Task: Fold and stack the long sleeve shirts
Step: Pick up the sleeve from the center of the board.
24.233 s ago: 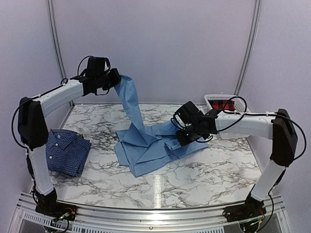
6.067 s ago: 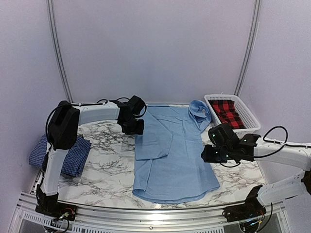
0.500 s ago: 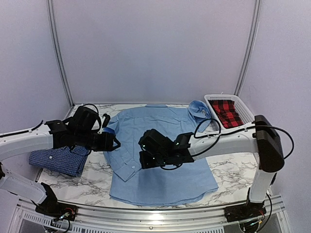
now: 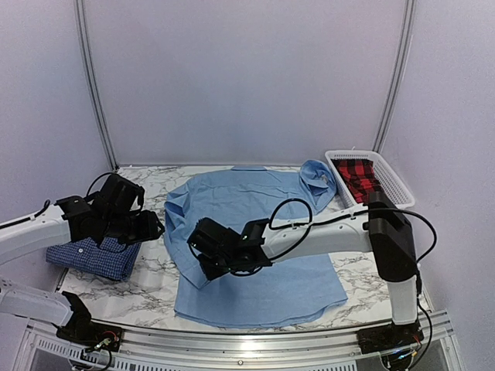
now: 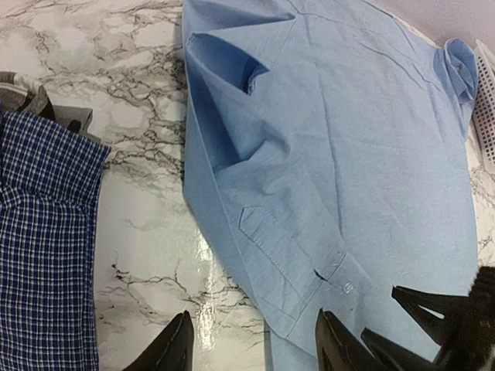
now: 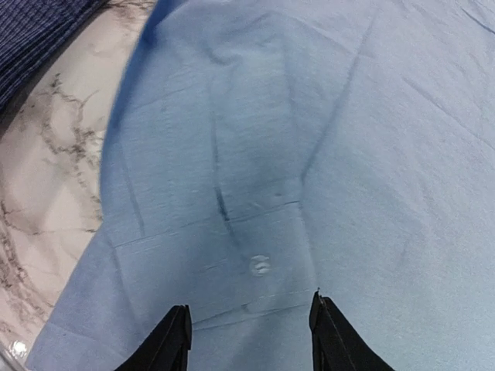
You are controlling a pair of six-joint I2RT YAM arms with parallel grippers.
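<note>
On the marble table (image 4: 147, 290), two shirts, counted.

Light blue shirt (image 4: 247, 197), one: lay flat, spread in the middle of the table, hem toward the arm bases. One sleeve was folded in along its left side, and the cuff (image 6: 224, 270) with one white button (image 6: 261, 265) rested on the lower left of the cloth. One rolled end stood up at its far right corner.

Dark blue checked shirt (image 4: 93, 259), one: lay in a folded pile to the left of the light blue shirt, apart from it, with bare marble between.

Basket (image 4: 352, 153), one, white: stood just beyond the light blue shirt's far right corner, with one red and black plaid cloth (image 4: 357, 176) inside.

Grippers, two.

Left gripper (image 4: 157, 229): hung off the light blue shirt's left edge, above the gap toward the checked shirt. From the wrist (image 5: 254, 317) its two fingers stood apart, marble and the sleeve edge showing between them.

Right gripper (image 4: 206, 269): reached across the light blue shirt to its lower left part. From the wrist (image 6: 249, 303) its two fingers stood apart, straddling the buttoned cuff. Whether they touched the cloth could not be told.
</note>
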